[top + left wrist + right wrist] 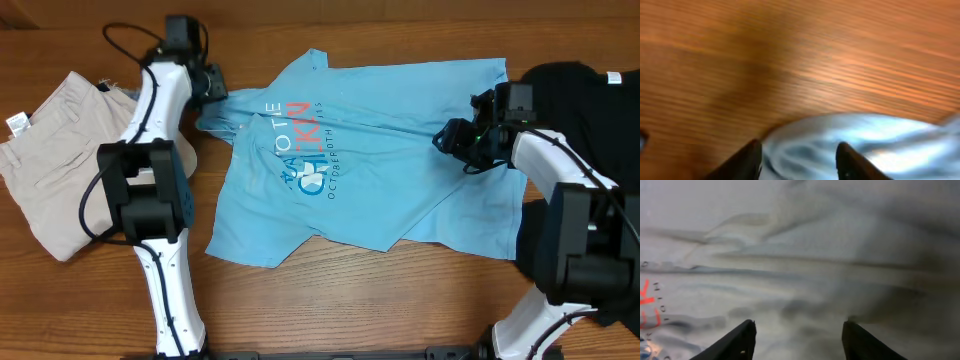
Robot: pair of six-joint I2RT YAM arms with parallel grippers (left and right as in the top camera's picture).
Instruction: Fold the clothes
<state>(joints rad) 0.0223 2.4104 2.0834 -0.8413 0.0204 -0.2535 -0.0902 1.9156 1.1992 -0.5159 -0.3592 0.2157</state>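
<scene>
Spread black fingers (pixel 737 342) of the right gripper (pixel 798 325) frame the closest thing in sight, the rumpled cloth of the light blue T-shirt (pixel 380 160), with nothing pinched between them. A scrap of red lettering shows at the edge of that wrist view. From above, this shirt lies spread but creased, print up, across the middle of the table (pixel 400 300), and the right gripper hovers over its right-hand part. At the shirt's far left corner sits the left gripper (pixel 214 86), fingers likewise apart, a fold of blue cloth lying in the gap, unclamped as far as the blurred wrist view shows. Thin cotton like this should be light, limp and prone to dragging and bunching, so I would take it by a seam: a hem corner or sleeve edge, pinched through both layers. Just beyond the shirt's right edge lies the black T-shirt (pixel 585 85), partly under the right arm. Close by its left side rest beige trousers (pixel 50 170).
</scene>
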